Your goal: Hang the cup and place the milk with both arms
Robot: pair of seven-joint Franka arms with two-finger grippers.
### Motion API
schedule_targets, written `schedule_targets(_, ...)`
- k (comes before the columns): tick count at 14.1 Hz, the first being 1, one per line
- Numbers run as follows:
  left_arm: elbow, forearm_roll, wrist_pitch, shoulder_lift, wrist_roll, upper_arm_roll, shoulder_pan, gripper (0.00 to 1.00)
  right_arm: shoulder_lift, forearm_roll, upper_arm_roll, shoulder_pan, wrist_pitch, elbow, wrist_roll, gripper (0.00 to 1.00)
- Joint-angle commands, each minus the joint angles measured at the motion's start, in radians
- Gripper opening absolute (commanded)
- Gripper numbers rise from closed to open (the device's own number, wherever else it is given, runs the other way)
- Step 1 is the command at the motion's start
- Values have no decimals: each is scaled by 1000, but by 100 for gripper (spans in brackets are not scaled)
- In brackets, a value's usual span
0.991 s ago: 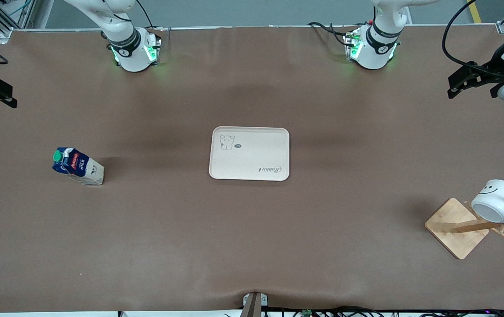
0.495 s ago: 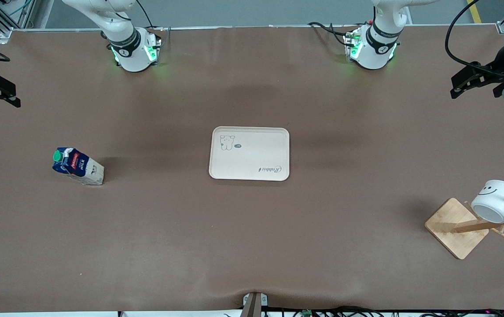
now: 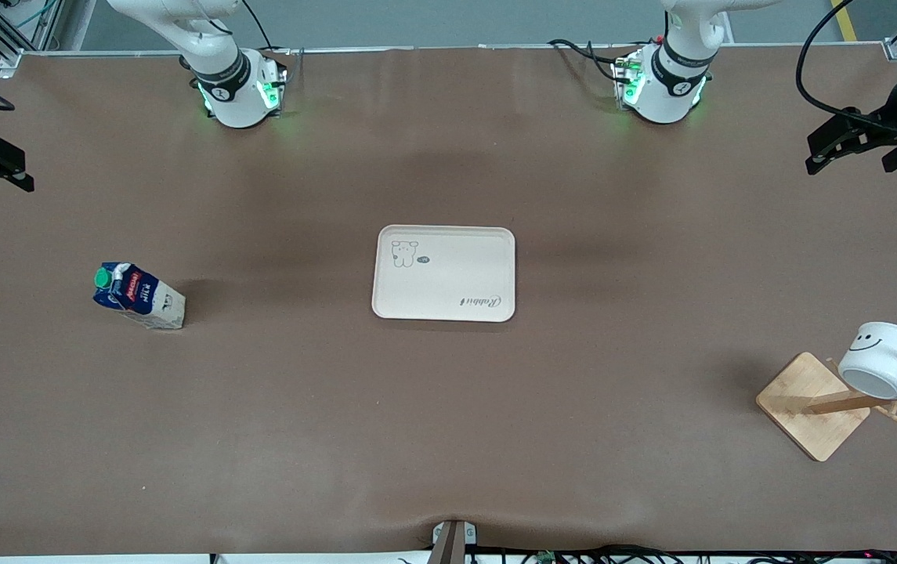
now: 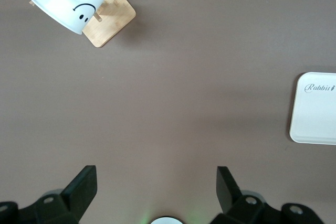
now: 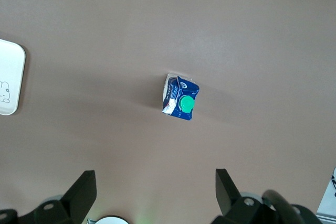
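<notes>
— Which claw goes for the milk [image 3: 137, 295]?
— The right claw [image 5: 152, 192], spread wide above it near the right arm's worktop edge. The left claw [image 4: 155, 190], also spread, waits; the cup [image 3: 883, 359] hangs on the rack [image 3: 824, 403].

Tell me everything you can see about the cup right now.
The cup is a small white mug, glossy like ceramic, with a black smiley face and a black loop handle. It hangs tilted by that handle on a peg of the wooden rack, at the left arm's end of the table. No gripper touches it.
</notes>
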Motion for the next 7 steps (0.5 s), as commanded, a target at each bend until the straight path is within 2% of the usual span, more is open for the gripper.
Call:
schedule_targets(1,32,-6,-8,19,1,0,2,100,11,9,-31,17,-17,25,-13,100)
schedule_targets(7,32,-5,-8,27,1,-7,-1,100,9,23,-26,0,-13,25,0,100)
